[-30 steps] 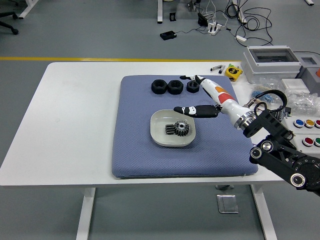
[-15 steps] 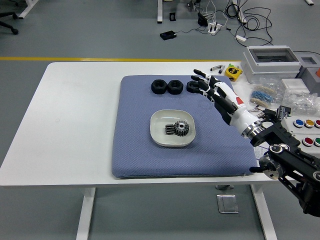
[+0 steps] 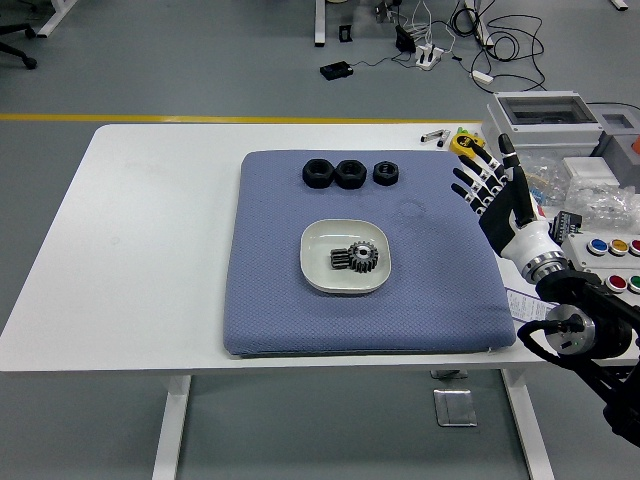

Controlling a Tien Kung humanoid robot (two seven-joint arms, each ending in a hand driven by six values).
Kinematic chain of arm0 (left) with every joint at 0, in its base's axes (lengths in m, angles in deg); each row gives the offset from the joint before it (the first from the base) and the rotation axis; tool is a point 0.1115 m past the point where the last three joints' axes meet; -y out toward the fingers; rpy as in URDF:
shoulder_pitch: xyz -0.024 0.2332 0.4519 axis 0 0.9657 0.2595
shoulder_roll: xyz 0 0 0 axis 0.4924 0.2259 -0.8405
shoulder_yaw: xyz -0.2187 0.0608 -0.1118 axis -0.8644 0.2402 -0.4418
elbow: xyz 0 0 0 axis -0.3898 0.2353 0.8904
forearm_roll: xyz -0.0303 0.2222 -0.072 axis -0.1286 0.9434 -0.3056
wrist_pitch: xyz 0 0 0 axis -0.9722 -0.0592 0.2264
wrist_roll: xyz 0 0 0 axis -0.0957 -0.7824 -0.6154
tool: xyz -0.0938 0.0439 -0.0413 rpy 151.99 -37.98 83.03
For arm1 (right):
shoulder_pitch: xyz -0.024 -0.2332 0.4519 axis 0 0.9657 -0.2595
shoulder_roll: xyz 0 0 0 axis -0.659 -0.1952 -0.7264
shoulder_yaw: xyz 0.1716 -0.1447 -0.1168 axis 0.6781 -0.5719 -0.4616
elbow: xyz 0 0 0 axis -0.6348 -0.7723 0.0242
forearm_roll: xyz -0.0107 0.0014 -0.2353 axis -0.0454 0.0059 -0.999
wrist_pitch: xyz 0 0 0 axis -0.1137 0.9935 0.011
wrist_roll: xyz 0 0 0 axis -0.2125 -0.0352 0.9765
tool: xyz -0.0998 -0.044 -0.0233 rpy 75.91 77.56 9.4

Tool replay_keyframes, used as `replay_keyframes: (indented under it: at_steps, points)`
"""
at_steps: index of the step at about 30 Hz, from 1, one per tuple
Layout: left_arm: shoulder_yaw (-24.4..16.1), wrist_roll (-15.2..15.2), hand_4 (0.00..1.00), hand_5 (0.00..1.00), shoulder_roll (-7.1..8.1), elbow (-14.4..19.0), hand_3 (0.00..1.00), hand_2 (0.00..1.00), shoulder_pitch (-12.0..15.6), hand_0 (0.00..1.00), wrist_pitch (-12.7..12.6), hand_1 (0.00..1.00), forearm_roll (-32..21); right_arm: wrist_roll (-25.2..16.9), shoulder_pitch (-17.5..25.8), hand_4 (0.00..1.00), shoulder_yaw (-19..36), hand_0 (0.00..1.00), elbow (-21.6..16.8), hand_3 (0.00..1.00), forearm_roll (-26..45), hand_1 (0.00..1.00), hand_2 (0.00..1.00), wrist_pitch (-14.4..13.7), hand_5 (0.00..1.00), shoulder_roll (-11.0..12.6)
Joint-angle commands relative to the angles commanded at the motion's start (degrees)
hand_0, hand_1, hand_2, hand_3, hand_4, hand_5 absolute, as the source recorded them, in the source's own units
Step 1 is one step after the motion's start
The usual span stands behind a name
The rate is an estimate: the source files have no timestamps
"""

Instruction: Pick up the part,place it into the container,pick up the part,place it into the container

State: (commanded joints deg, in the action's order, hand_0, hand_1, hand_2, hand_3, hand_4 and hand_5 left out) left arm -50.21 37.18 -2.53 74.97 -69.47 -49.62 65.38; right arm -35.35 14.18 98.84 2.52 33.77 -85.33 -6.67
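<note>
I've got the right hand (image 3: 497,190) at the right of the frame, just past the right edge of the blue mat (image 3: 280,300), fingers (image 3: 478,177) spread apart and straight, holding nothing. The white dish (image 3: 318,272) sits mid-frame on the mat w/ a dark gear part (image 3: 357,258) lying inside it. Three black ring parts (image 3: 349,173) sit in a row at the mat's upper edge, well apart from the hand. White table (image 3: 140,250) under everything.
</note>
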Motion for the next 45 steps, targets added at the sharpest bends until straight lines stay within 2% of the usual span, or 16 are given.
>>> replay_keyframes:
  at_steps: [3, 4, 8, 9, 10, 13, 15, 16, 19, 22, 25, 28, 35, 45]
  points:
    - [-0.12, -0.05, 0.586, 0.556, 0.00, 0.00, 0.595, 0.657, 0.16, 0.533, 0.01, 0.555, 0.17, -1.12, 1.07, 0.998, 1.42, 0.937, 0.33, 0.886, 0.29, 0.883, 0.879, 0.50, 0.848, 0.03]
    - [-0.24, -0.10, 0.587, 0.557, -0.01, 0.00, 0.594, 0.656, 0.22, 0.532, 0.01, 0.555, 0.34, -1.82, 1.55, 0.998, 2.23, 0.916, 0.25, 0.839, 0.15, 0.852, 0.844, 0.52, 0.810, -0.11]
    - [-0.42, -0.26, 0.587, 0.557, -0.01, 0.02, 0.594, 0.656, 0.32, 0.532, 0.07, 0.555, 0.88, -2.27, 3.67, 0.998, 6.28, 0.916, -0.50, 0.839, -3.58, 0.852, 0.844, -0.02, 0.810, -0.82]
    - [-0.46, -0.29, 0.587, 0.557, -0.01, 0.02, 0.594, 0.656, 0.33, 0.532, 0.08, 0.555, 0.99, -1.37, 4.29, 0.998, 7.56, 0.916, -0.84, 0.839, -5.58, 0.852, 0.844, -0.63, 0.810, -0.99]
    - [-0.49, -0.30, 0.587, 0.558, -0.01, 0.02, 0.594, 0.657, 0.35, 0.533, 0.08, 0.556, 1.02, -0.41, 4.76, 0.940, 8.58, 0.882, -1.12, 0.788, -7.30, 0.825, 0.821, -1.25, 0.677, -1.12]
    - [-0.49, -0.22, 0.587, 0.558, -0.02, 0.01, 0.594, 0.657, 0.44, 0.533, 0.06, 0.556, 0.84, 5.67, 6.46, 0.940, 12.87, 0.882, -2.09, 0.788, -13.96, 0.825, 0.821, -3.95, 0.677, -1.63]
    - [-0.47, -0.22, 0.587, 0.558, -0.03, 0.01, 0.594, 0.657, 0.41, 0.533, 0.09, 0.556, 0.88, 10.51, 7.26, 0.940, 15.14, 0.882, -2.30, 0.788, -18.81, 0.825, 0.821, -3.67, 0.677, -1.94]
    - [-0.40, -0.21, 0.587, 0.558, -0.02, 0.02, 0.593, 0.657, 0.37, 0.533, 0.11, 0.558, 0.88, 12.88, 7.57, 0.922, 15.75, 0.857, -2.36, 0.736, -21.41, 0.818, 0.813, -3.24, 0.685, -2.05]
    - [-0.31, -0.17, 0.587, 0.558, 0.01, 0.02, 0.593, 0.657, 0.25, 0.533, 0.14, 0.558, 0.76, 15.61, 8.25, 0.922, 16.60, 0.857, -2.72, 0.736, -28.49, 0.818, 0.813, -3.75, 0.685, -2.27]
    - [-0.17, -0.09, 0.587, 0.557, 0.01, 0.02, 0.594, 0.657, 0.07, 0.532, 0.13, 0.559, 0.58, 15.42, 9.14, 0.926, 17.49, 0.849, -3.22, 0.736, -33.32, 0.813, 0.809, -5.46, 0.697, -2.67]
    - [0.09, 0.09, 0.587, 0.557, 0.02, 0.00, 0.594, 0.657, 0.01, 0.532, 0.11, 0.559, 0.09, 14.05, 10.43, 0.926, 18.59, 0.849, -3.91, 0.736, -33.81, 0.813, 0.809, -7.72, 0.697, -3.41]
    - [0.18, 0.15, 0.587, 0.558, 0.01, -0.01, 0.594, 0.657, -0.04, 0.533, 0.10, 0.560, -0.08, 11.33, 11.63, 0.931, 19.32, 0.837, -4.30, 0.738, -32.93, 0.807, 0.806, -8.42, 0.698, -4.38]
    - [0.22, 0.17, 0.587, 0.557, 0.03, -0.03, 0.593, 0.656, -0.07, 0.532, 0.13, 0.560, -0.05, 4.97, 14.18, 0.935, 21.01, 0.831, -4.14, 0.729, -31.59, 0.804, 0.799, -7.70, 0.704, -6.60]
    - [-0.01, 0.03, 0.588, 0.560, 0.07, -0.05, 0.594, 0.656, -0.14, 0.533, 0.14, 0.557, 0.30, 5.03, 15.93, 0.939, 22.59, 0.837, -4.14, 0.721, -31.99, 0.793, 0.795, -6.92, 0.711, -7.06]
